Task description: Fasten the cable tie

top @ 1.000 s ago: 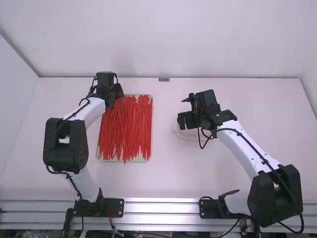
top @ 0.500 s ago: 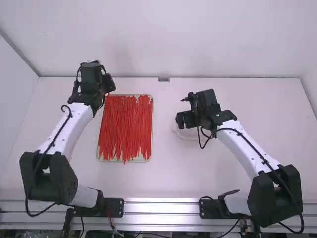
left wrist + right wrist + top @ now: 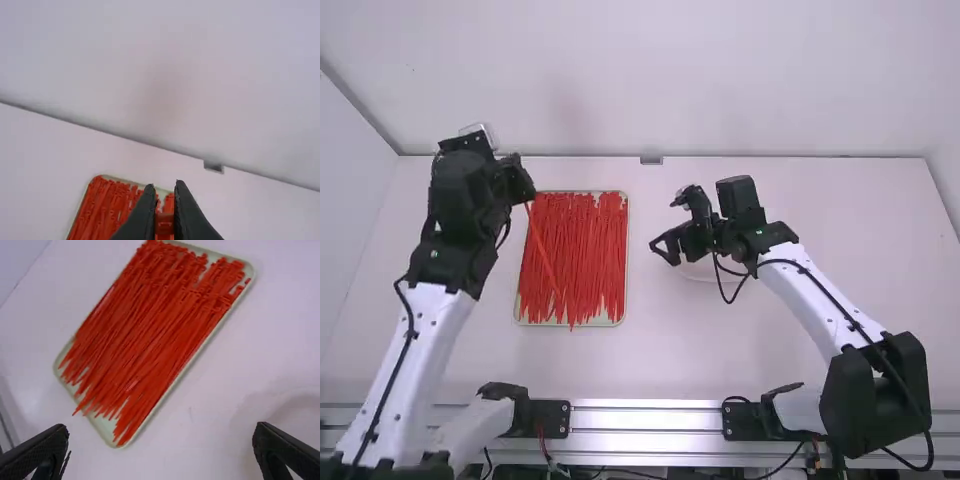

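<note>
Left black two-finger gripper (image 3: 163,187), now raised from the pale rectangular tray (image 3: 624,250), pinches one red plastic cable tie (image 3: 164,227); right gripper (image 3: 672,222), still spread wide, can receive it.

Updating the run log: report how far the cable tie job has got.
Done: one red cable tie is pinched in the left gripper, held above the pile on the tray. In hand: the right gripper hangs open beside the tray, holding nothing. Left: no loop shows, so the tail must yet go through the head.
</note>
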Motion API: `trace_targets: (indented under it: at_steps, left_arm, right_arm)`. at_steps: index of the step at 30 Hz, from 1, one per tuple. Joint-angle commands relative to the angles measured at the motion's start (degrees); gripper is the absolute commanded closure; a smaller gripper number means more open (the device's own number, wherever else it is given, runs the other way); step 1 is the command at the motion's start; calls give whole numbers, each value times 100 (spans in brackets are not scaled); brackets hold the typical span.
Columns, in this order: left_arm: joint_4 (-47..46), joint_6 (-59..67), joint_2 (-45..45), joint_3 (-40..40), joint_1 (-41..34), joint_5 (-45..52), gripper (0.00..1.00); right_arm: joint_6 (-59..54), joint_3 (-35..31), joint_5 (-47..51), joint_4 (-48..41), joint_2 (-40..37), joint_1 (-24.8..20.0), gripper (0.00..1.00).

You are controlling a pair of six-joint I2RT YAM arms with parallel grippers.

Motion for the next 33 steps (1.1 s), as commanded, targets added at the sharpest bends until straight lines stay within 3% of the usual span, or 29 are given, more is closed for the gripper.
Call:
trace_targets:
  at_steps: [1,7,12,19,22,33]
  left_arm:
    - [173,15,-442,-586,-81,-39,99]
    - [1576,-304,-1316,-2146,-369,-39,99]
    - [2754,-603,-1495,-2988,-570,26,99]
    - [3381,-732,-1014,-2992,-688,962,99]
    - [3593,-892,-629,-2839,-813,1058,98]
    - [4398,-1034,13,-2430,-1237,1014,99]
  right_arm:
    - [-90,181,-289,15,63,7,2]
    - [-273,181,-1331,256,63,7,2]
    - [-562,181,-2472,632,63,13,2]
    - [-553,181,-3016,1316,63,98,2]
    - [-551,181,-2920,1777,63,330,2]
    - [678,181,-850,2765,63,1187,2]
